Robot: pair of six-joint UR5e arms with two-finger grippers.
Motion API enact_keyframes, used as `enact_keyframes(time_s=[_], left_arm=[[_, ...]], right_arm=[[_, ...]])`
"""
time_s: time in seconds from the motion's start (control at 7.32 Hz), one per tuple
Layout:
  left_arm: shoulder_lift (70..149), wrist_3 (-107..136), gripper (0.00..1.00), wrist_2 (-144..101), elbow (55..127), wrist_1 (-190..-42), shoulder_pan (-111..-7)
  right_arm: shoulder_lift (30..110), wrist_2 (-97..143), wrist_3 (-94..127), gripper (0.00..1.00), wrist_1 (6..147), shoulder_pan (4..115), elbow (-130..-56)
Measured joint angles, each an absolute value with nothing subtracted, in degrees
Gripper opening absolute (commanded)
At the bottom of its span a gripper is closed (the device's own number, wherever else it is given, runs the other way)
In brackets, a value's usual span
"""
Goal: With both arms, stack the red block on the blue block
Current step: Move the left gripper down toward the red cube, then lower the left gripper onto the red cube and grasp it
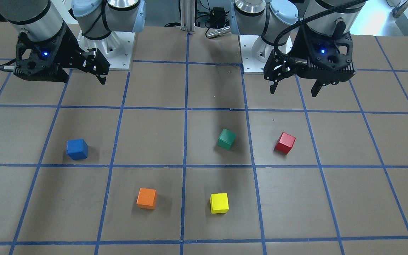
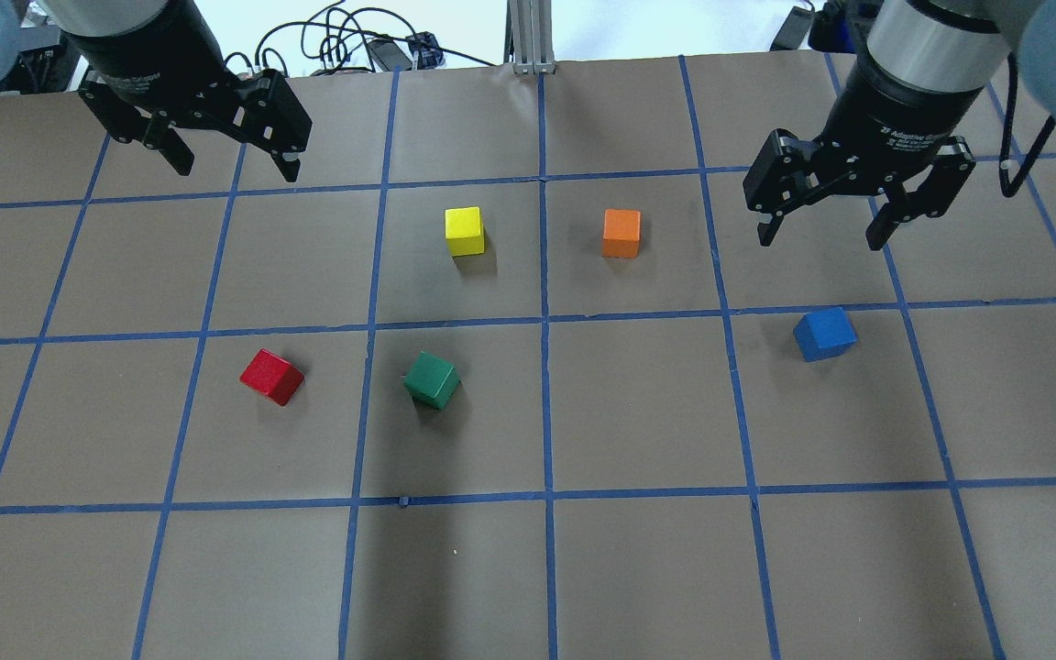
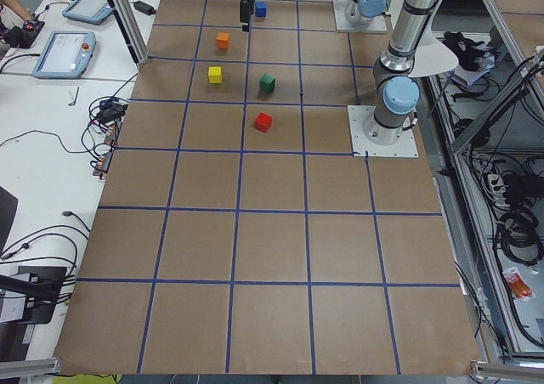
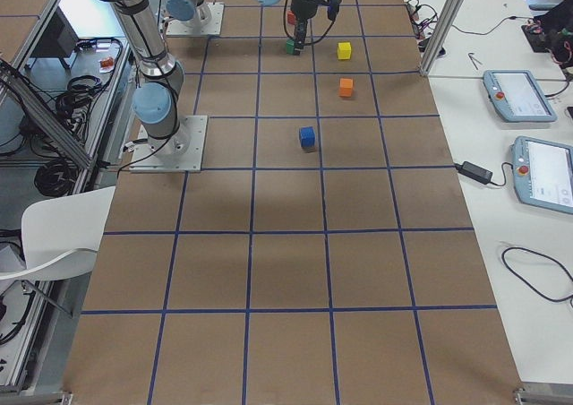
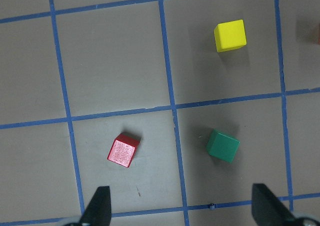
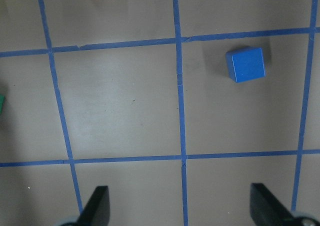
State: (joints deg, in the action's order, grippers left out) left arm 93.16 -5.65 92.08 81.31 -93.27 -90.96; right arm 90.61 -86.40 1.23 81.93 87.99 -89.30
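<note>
Claws (image 2: 235,167) (image 2: 819,241) wide open, seemingly empty.

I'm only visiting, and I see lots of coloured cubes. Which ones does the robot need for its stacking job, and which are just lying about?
Needed: red block, blue block, left gripper and right gripper, both open and empty.
Lying about: green block, yellow block, orange block.
</note>
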Motion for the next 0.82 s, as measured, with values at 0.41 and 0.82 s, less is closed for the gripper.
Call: enact_keyframes(time_s=[0.41,0.82], left_arm=[[93.7,-11.7,1.0,92.1,88.5,-90.4,-86.7],[95.2,-18.6,1.0,92.0,102.5,-76.7,-79.8]], right_arm=[[90.6,-86.4,1.2,1.0,81.9,88.0,-89.3],[90.5,-86.5,1.1,1.0,82.1,87.8,-89.4]])
